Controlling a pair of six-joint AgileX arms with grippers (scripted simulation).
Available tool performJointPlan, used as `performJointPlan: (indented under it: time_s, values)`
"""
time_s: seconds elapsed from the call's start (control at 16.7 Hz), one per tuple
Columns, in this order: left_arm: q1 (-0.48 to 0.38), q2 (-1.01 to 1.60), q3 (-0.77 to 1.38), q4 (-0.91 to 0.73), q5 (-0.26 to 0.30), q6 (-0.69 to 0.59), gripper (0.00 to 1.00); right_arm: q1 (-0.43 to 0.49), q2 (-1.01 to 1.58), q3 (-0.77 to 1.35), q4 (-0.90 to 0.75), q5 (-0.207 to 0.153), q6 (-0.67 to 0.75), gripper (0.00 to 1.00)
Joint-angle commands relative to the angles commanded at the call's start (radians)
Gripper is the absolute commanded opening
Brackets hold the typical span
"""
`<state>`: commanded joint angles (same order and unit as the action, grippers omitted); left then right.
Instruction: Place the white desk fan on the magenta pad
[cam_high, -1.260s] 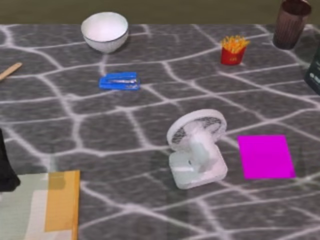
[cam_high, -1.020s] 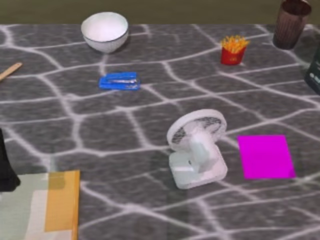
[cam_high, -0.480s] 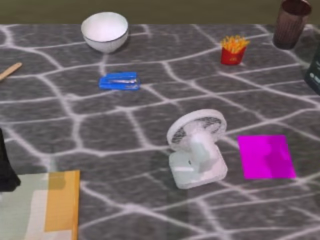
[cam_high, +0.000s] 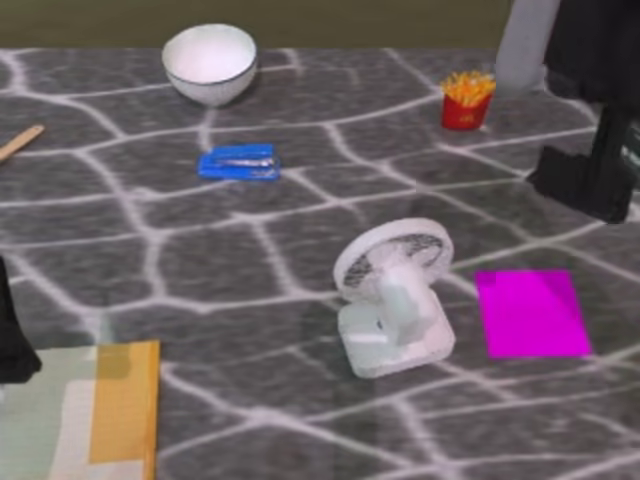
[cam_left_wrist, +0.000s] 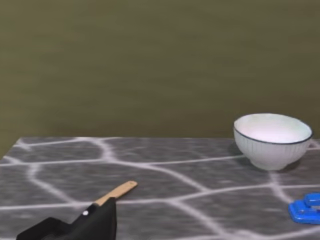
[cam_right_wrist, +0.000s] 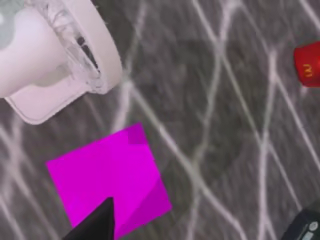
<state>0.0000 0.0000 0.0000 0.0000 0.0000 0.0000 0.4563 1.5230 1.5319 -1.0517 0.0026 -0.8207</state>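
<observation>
The bench (cam_high: 150, 260) has a dark grey, stone-like surface crossed by pale, irregular veins (like cracks in paving) that run across its whole width. Behind its far edge stands a plain olive-green wall (cam_left_wrist: 160, 65), flat and unmarked. The light is soft and even, with faint shadows.

The top camera looks steeply down over the whole surface (cam_high: 200, 300). The left wrist camera sits low, near the surface's left edge, facing level toward the bowl (cam_left_wrist: 272, 140) at the far edge. The right wrist camera looks down closely on the pad (cam_right_wrist: 107, 182) and fan (cam_right_wrist: 55, 55), both shared with the top view.
</observation>
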Motion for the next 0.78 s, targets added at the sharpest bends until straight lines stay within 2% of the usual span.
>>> performJointPlan:
  time_s: [0.24,0.42,0.6,0.78]
  values:
    - [0.0,0.0,0.0,0.0,0.0,0.0,1.0,0.104,0.367,0.37,-0.241,0.0,-0.186,1.0]
    - [0.0,0.0,0.0,0.0,0.0,0.0,1.0,0.162,0.571,0.557,-0.382,0.001,-0.289,1.0]
    - [0.0,0.0,0.0,0.0,0.0,0.0,1.0,0.196,0.687,0.658,-0.471,0.001,-0.351,1.0]
    - [0.0,0.0,0.0,0.0,0.0,0.0,1.0,0.203,0.713,0.678,-0.492,0.001,-0.365,1.0]
